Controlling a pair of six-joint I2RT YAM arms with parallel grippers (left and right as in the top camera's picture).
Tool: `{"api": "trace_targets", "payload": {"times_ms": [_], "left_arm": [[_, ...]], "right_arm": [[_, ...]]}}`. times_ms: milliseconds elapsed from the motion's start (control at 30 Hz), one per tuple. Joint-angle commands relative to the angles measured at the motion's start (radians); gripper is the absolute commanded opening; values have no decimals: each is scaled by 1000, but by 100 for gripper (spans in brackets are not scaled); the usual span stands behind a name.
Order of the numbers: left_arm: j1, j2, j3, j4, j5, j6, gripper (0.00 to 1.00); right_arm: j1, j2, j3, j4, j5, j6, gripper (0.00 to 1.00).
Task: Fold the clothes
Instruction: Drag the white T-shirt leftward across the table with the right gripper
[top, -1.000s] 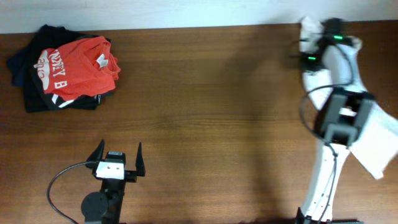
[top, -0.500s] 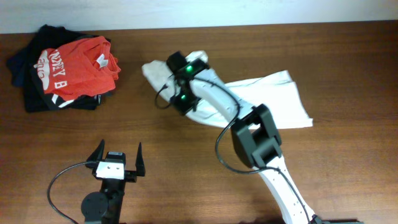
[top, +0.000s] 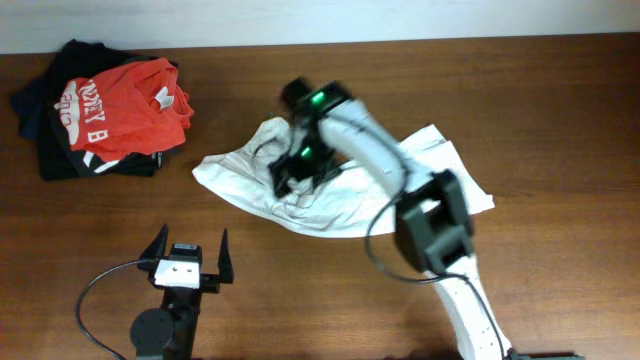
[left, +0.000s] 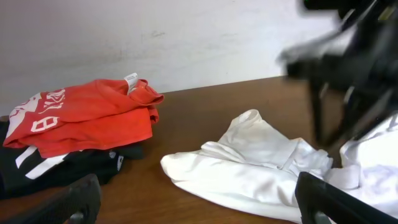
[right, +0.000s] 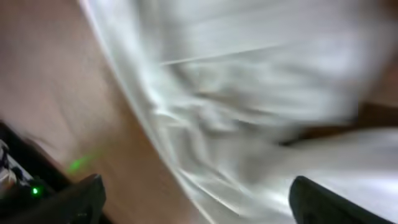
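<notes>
One white garment lies crumpled across the middle of the brown table (top: 540, 110). My right gripper (top: 293, 172) hovers low over the bunched middle part, jaws open and holding nothing. In the blurred right wrist view the white fabric (right: 249, 93) fills most of the frame, and the right gripper (right: 199, 205) has its fingers wide apart. My left gripper (top: 190, 250) rests open near the front edge, apart from the cloth. In the left wrist view, the garment's near fold (left: 249, 168) lies just ahead of the left gripper (left: 199, 211).
At the back left corner a red T-shirt (top: 125, 100) with white lettering lies on top of a pile of black and navy garments (top: 55, 150). The left wrist view has the same red T-shirt (left: 87, 115) to the left, under a white wall.
The right arm swung from the far right edge to the table's middle, dragging the white garment with it. Its gripper went from shut to open and the cloth dropped. The left arm stayed still.
</notes>
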Motion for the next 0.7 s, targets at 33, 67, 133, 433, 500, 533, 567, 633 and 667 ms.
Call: {"api": "trace_targets", "payload": {"times_ms": [33,67,133,433,500,533,567,633,667], "left_arm": [[6,-5,-3,-5,-1,-13,99],[6,-5,-3,-5,-1,-13,99],[6,-5,-3,-5,-1,-13,99],[6,-5,-3,-5,-1,-13,99],[6,-5,-3,-5,0,-13,99],[6,-5,-3,-5,-1,-13,99],[6,-5,-3,-5,-1,-13,99],[6,-5,-3,-5,-1,-13,99],[6,-5,-3,-5,-1,-13,99]], "right_arm": [[-246,-119,24,-66,257,39,99],[-293,-119,24,-82,281,39,99],[-429,-111,8,-119,284,39,99],[-578,-110,-163,160,196,-64,93],[-541,-110,-163,226,280,-63,90],[-523,-110,-163,248,331,-60,88],[-505,-105,-163,267,396,-28,88],[-483,-91,-163,289,486,53,79],[-481,-77,-163,297,491,71,77]]}}
